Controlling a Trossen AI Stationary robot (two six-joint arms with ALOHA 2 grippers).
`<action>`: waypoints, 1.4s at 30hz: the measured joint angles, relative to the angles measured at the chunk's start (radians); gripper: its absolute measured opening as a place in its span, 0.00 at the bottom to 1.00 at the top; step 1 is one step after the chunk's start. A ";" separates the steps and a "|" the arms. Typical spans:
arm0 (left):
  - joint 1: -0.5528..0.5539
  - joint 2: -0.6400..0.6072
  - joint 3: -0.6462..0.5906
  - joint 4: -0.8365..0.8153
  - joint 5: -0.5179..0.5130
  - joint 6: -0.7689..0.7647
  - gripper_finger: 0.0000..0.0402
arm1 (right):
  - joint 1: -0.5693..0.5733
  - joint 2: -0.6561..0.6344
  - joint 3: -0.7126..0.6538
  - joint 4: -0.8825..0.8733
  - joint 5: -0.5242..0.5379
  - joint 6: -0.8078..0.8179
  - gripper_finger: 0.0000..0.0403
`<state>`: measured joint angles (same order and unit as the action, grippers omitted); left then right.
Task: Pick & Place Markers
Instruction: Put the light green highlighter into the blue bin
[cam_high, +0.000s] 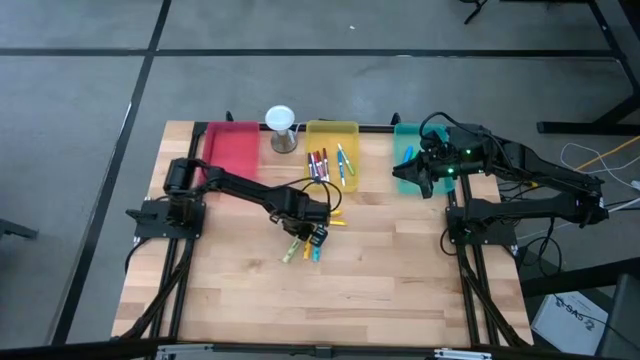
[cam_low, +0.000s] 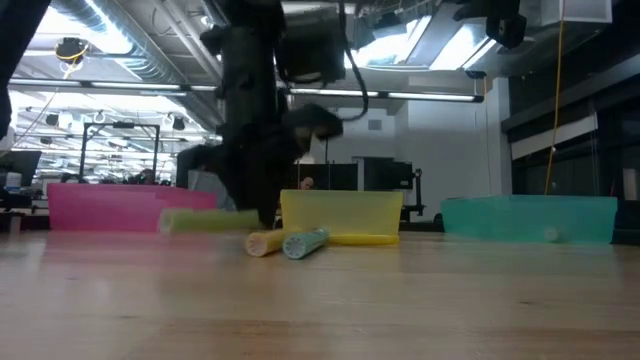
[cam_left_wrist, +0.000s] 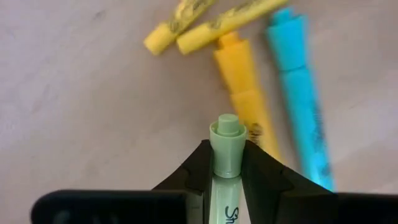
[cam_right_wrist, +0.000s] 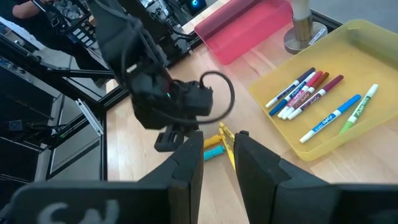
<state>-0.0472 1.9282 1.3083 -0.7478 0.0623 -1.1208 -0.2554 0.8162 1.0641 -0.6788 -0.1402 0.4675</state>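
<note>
Left gripper (cam_left_wrist: 227, 171) clamped on a pale green marker (cam_left_wrist: 226, 149) near mid-table, its length level across the fingers; yellow tray (cam_high: 350, 131) lies just beyond, far side; right gripper (cam_right_wrist: 217, 155), part-open and empty, hangs by the teal tray (cam_high: 403, 135).

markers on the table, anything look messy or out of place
Several markers lie loose on the wood by the left gripper, pointing different ways, while others sit neatly in the yellow tray. The left gripper is shut on a green marker. Nothing looks spilled or broken.
</note>
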 joint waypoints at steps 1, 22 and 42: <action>0.001 -0.014 0.000 0.000 -0.014 0.001 0.14 | 0.000 0.000 0.000 0.000 0.000 0.000 0.22; 0.004 -0.379 0.004 0.437 -0.357 0.254 0.14 | 0.000 0.000 0.000 0.001 -0.001 -0.002 0.22; 0.039 -0.476 0.004 1.016 -0.118 0.637 0.13 | 0.027 0.062 0.000 0.361 -0.217 -0.053 0.22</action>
<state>-0.0084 1.4525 1.3121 0.2683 -0.0558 -0.4834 -0.2288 0.8779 1.0641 -0.3181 -0.3576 0.4149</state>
